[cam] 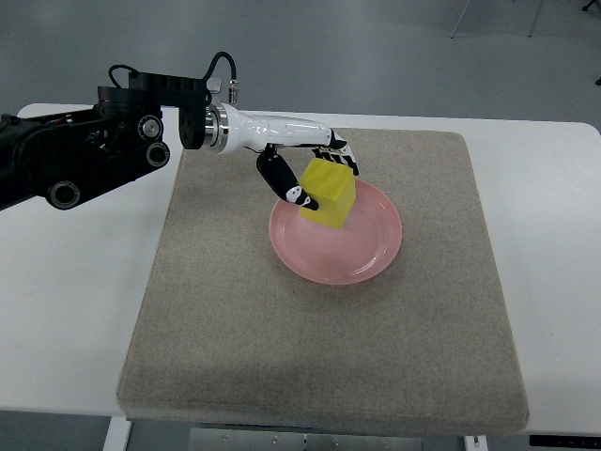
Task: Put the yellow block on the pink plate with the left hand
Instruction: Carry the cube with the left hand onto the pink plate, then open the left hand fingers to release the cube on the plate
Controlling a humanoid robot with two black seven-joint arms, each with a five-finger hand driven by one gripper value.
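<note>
White table [66, 310]; grey mat [319, 348] on it

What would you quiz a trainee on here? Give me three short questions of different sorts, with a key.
1. True or false: the left hand is closed around the yellow block.
2. Multiple choice: the pink plate sits on A) the bare white table, B) the grey mat, C) a metal tray.
3. Fill in the blank: the block is over the plate's upper ______ part, as the picture shows it.

Key
1. True: the fingers grip the block on two sides.
2. B: the plate rests on the grey mat, which lies on the white table.
3. Left.
</note>
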